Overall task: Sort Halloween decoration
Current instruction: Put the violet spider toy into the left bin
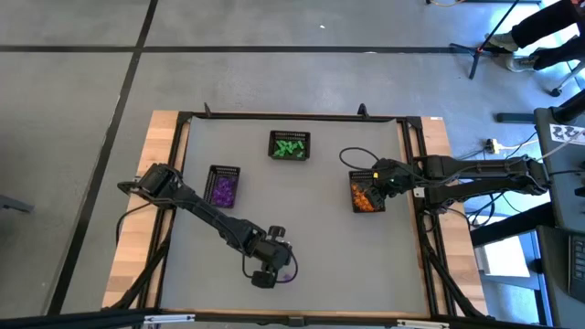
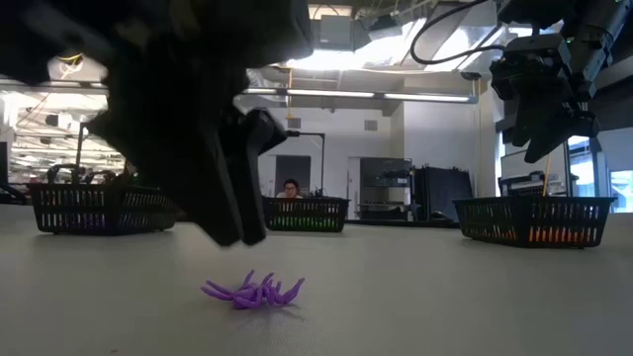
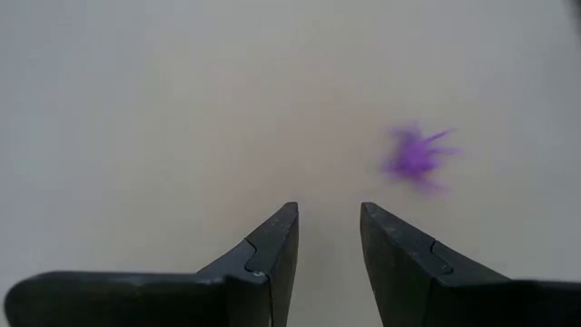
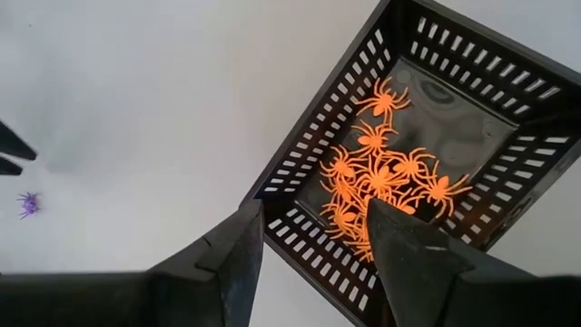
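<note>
One purple spider [image 2: 252, 292] is the only loose piece visible on the counter [image 1: 320, 238], lying near its front edge, well apart from all three baskets. The left gripper [image 3: 327, 241] hovers just above and beside it, fingers spread with a narrow gap and nothing between them; in the left wrist view the spider sits off to one side of the gap, not between the fingers.

So the step in hand looks like the pickup of this last stray. The next move calls for shifting the left gripper sideways until the spider lies between its fingers, then lowering to the counter and pinching the thin legs, which probably offer little to grip. After that comes a carry back to the basket of purple pieces [image 1: 224, 185], at the counter's left.

Sorting seems nearly finished otherwise: green pieces fill the middle basket [image 1: 290, 146], and orange spiders [image 4: 381, 182] lie heaped in the right basket [image 4: 304, 159].

Above that orange basket hangs the right gripper [image 4: 313, 241], its fingers spread wide and empty, apparently waiting.
</note>
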`<state>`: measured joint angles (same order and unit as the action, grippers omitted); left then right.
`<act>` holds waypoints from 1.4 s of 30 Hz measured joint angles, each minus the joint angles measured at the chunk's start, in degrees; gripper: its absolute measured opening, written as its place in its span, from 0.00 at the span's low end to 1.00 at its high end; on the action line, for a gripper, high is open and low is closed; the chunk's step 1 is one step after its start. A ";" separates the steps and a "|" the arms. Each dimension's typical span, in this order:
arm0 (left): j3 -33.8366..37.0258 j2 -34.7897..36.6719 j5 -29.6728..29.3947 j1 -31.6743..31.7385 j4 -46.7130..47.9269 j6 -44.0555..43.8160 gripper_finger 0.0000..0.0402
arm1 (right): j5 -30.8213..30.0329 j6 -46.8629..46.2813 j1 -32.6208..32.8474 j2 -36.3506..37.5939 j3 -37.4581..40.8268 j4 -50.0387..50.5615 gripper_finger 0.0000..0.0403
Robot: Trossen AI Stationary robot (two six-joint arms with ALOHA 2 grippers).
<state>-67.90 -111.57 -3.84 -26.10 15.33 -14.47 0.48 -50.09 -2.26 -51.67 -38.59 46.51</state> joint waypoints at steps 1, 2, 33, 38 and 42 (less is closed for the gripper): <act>0.00 0.26 0.93 -0.03 -0.51 0.41 0.28 | -0.01 0.19 0.00 -0.01 0.00 -0.01 0.48; 0.00 0.33 1.90 -0.22 -1.06 0.86 0.28 | -0.01 0.37 0.00 0.01 0.00 0.01 0.48; -0.09 -4.31 -5.73 -3.05 -6.98 -6.48 0.15 | -0.95 0.24 0.00 0.01 -0.02 -0.04 0.48; -0.09 -4.31 -5.66 -3.00 -6.96 -6.44 0.01 | -0.95 0.23 0.00 0.01 -0.02 -0.04 0.48; -0.09 -4.33 -5.24 -3.00 -7.04 -6.11 0.00 | -0.95 0.25 0.00 0.01 -0.02 -0.04 0.48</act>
<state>-67.99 -115.90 -9.09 -29.10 8.29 -20.58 -0.47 -49.84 -2.26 -51.66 -38.61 46.48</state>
